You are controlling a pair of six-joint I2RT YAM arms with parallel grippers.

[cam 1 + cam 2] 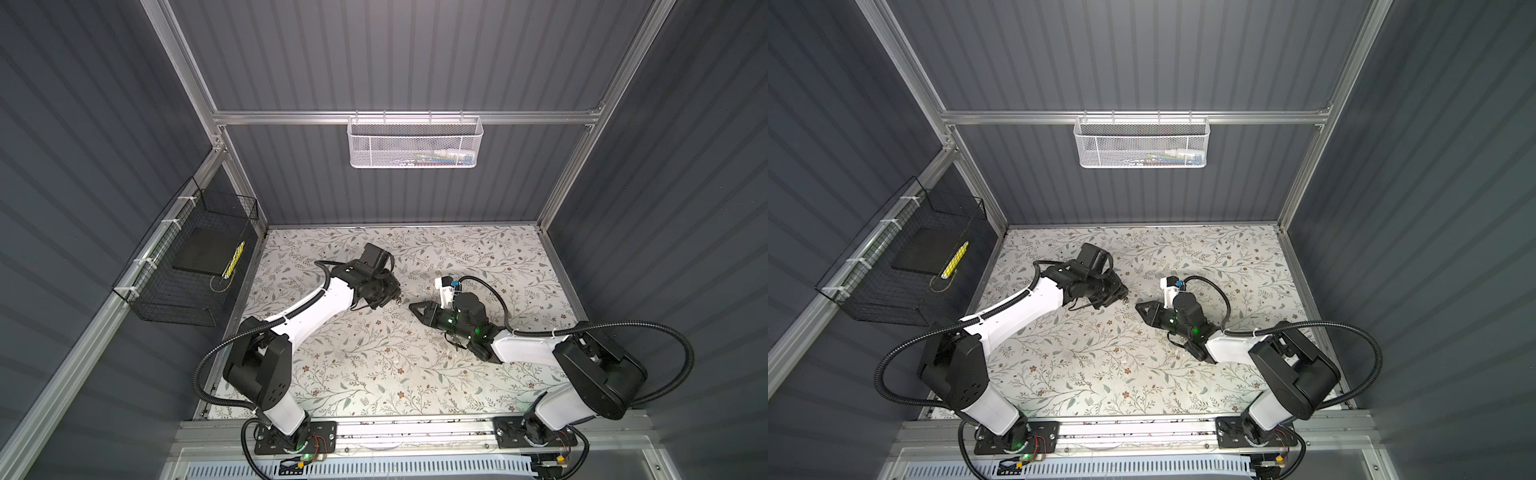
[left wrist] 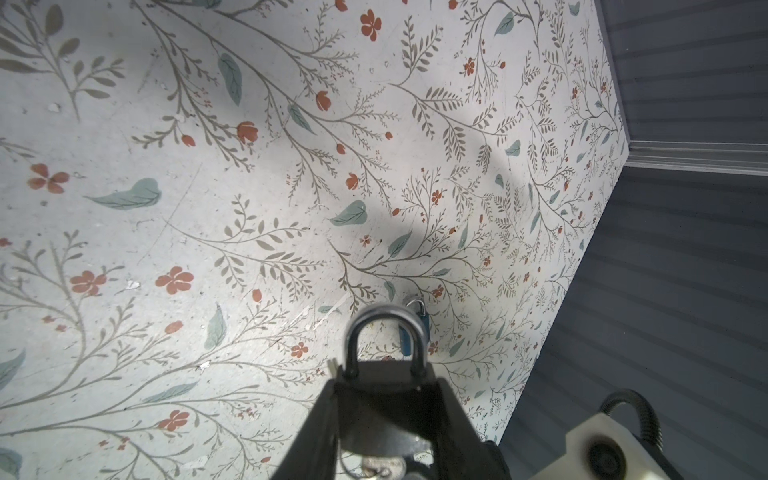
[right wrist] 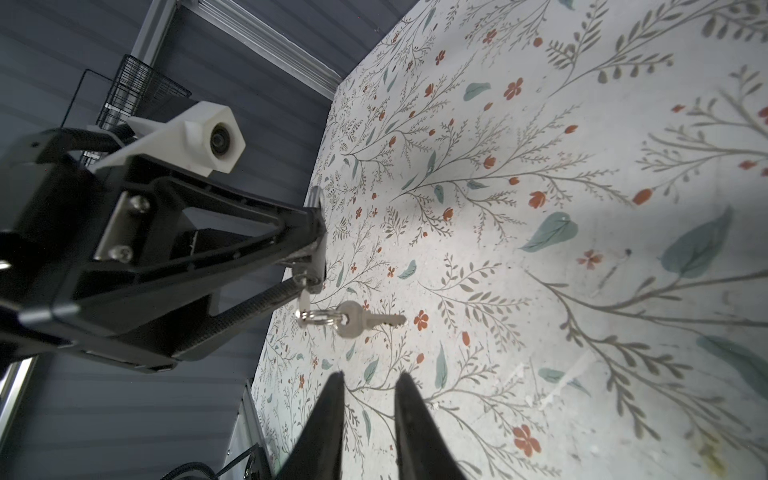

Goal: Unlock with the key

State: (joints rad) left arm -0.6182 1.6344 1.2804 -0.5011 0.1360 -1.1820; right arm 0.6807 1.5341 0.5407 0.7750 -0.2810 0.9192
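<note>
My left gripper [image 2: 386, 374] is shut on a dark padlock [image 2: 386, 399], whose steel shackle [image 2: 386, 328] sticks out past the fingertips. In the right wrist view the padlock [image 3: 318, 237] is held well above the floral table. One silver key [image 3: 304, 296] sits at its lower end, and a ring [image 3: 318, 316] carries a second key [image 3: 365, 322] that hangs free. My right gripper [image 3: 370, 386] is open a short way from the keys, with nothing between its fingers [image 3: 332, 411]. In both top views the left gripper [image 1: 395, 293] [image 1: 1121, 293] and the right gripper [image 1: 415, 309] [image 1: 1142, 309] face each other mid-table.
A white mesh basket [image 1: 415, 143] hangs on the back wall. A black wire basket [image 1: 195, 266] holding a flat black box hangs on the left wall. The floral table [image 1: 374, 374] is bounded by aluminium frame rails and grey walls.
</note>
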